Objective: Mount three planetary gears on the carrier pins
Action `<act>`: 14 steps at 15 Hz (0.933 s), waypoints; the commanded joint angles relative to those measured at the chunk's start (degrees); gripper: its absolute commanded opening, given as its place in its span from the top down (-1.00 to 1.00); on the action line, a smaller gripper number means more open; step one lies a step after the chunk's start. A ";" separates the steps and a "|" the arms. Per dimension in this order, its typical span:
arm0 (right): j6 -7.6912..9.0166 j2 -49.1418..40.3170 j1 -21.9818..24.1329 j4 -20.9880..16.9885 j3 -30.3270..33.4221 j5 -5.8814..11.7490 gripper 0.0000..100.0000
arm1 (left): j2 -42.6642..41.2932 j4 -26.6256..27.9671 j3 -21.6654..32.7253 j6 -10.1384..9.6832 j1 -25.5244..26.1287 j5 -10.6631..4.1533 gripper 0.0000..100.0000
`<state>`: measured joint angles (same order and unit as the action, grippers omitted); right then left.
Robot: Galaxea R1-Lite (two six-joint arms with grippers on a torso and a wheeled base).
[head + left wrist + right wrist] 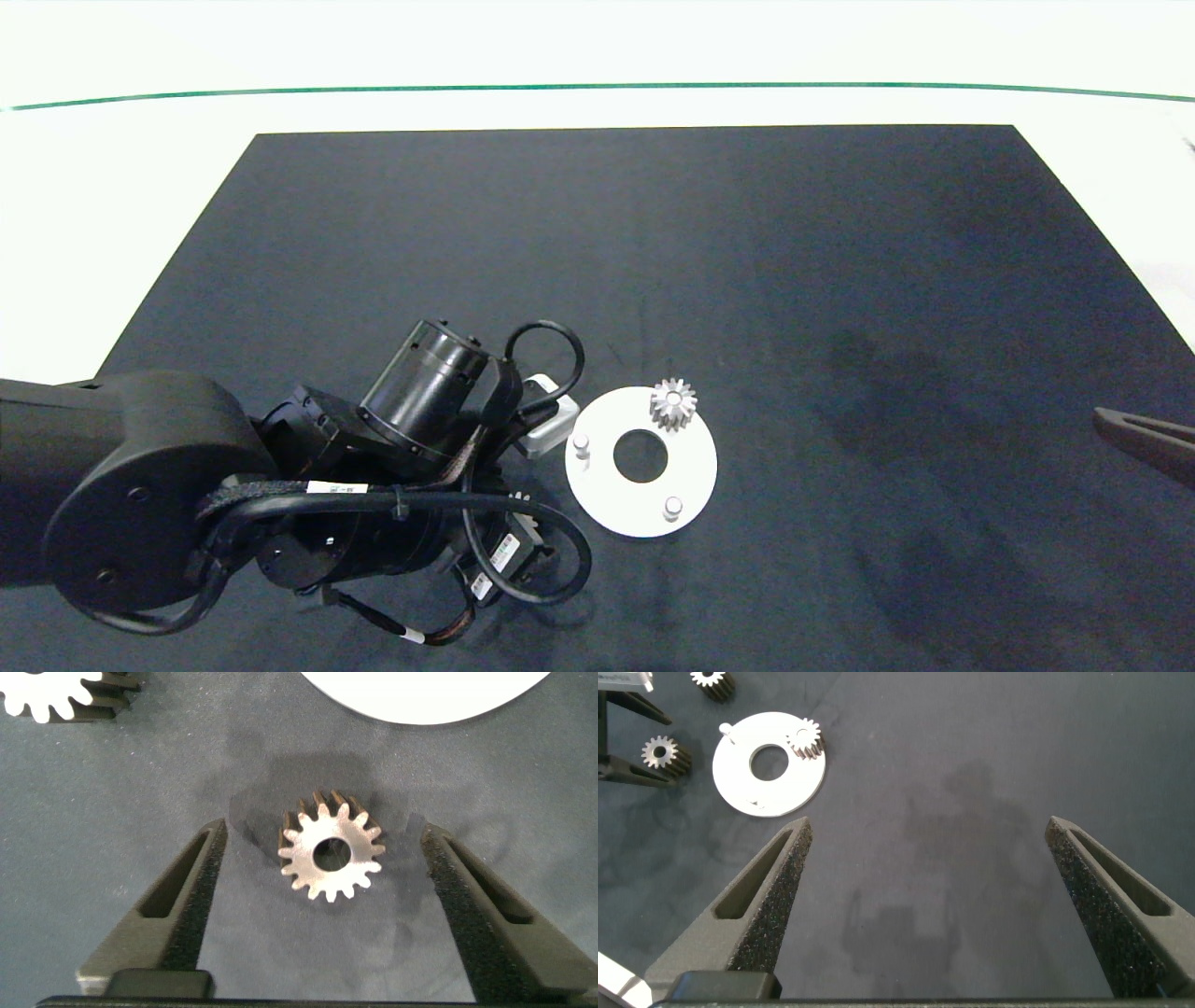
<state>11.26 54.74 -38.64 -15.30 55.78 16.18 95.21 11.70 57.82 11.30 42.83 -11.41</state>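
- Already one of the planetary gears (pixel 673 403) sits on a pin of the white disc (pixel 641 485), which lies near the tabletop's (pixel 840 280) near edge — the two other carrier pins (pixel 581 444) stand bare.
- A second gear (pixel 331 855) lies flat on the dark tabletop just beside the disc, between the wide-spread fingers of the left gripper (pixel 322 905), with neither pad touching it.
- The third gear (pixel 49 693) lies near it, also off the disc.
- Judging by this, the step in hand is the pickup of the second gear; the next move calls for closing squarely on its teeth, lifting, then lining its centre hole up with a free pin.
- The right gripper (pixel 929 905) hovers spread and empty, well apart, toward the tabletop's right edge.
- From above, the left arm (pixel 280 485) hides both loose gears; the left wrist view shows them — and the right wrist view takes in disc and gears together.
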 commanded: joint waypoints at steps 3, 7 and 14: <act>0.07 0.20 -0.03 -0.08 -0.06 0.08 -1.00 | -0.20 -0.19 -1.31 0.30 -0.37 -0.10 -0.45; 0.07 0.20 -0.03 -0.08 -0.06 0.08 -1.00 | -0.02 -1.51 -1.83 0.21 -0.20 -0.10 -0.27; 0.07 0.28 -0.03 -0.08 -0.06 -0.09 -1.00 | -0.11 -1.86 -2.62 0.21 -0.20 -0.10 0.00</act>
<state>11.26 54.80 -38.64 -15.29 55.70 15.98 95.26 9.70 55.26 11.46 42.63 -11.43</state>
